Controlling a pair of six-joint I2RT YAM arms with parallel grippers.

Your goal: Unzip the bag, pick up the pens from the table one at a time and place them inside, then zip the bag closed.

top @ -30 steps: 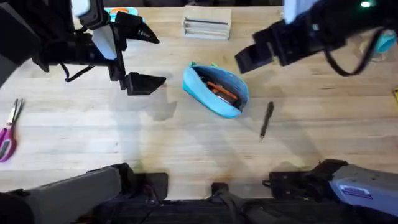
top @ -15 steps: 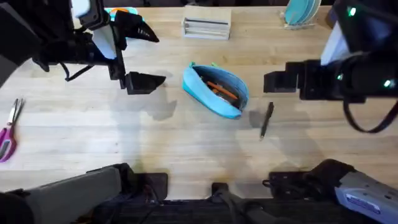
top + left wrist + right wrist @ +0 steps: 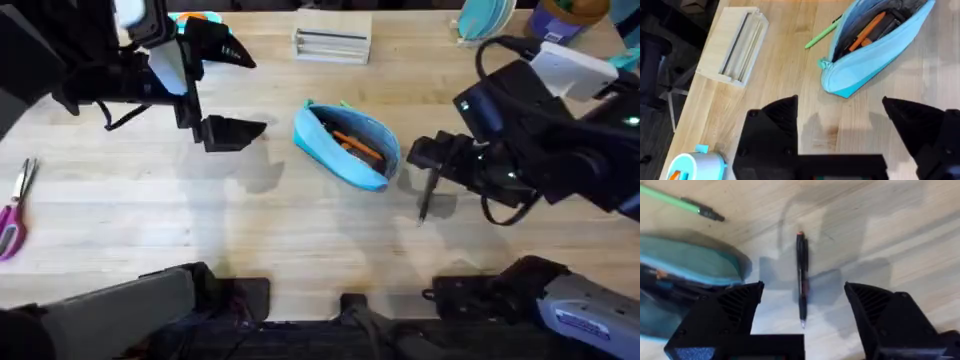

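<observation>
The light blue bag lies unzipped in the middle of the table, with orange items showing inside. The black pen lies just right of it. My right gripper hangs open over that pen; in the right wrist view the black pen runs between the two fingers of my right gripper without touching them. The green pen lies beyond the bag. My left gripper is open and empty, left of the bag. The left wrist view shows the bag and the green pen ahead of my left gripper.
A wooden block sits at the back centre. Pink-handled scissors lie at the far left edge. A teal toy is near the left arm, and teal plates stand at the back right.
The right arm swung in from the back right and came down over the black pen. The left arm, bag and pens stayed put.
</observation>
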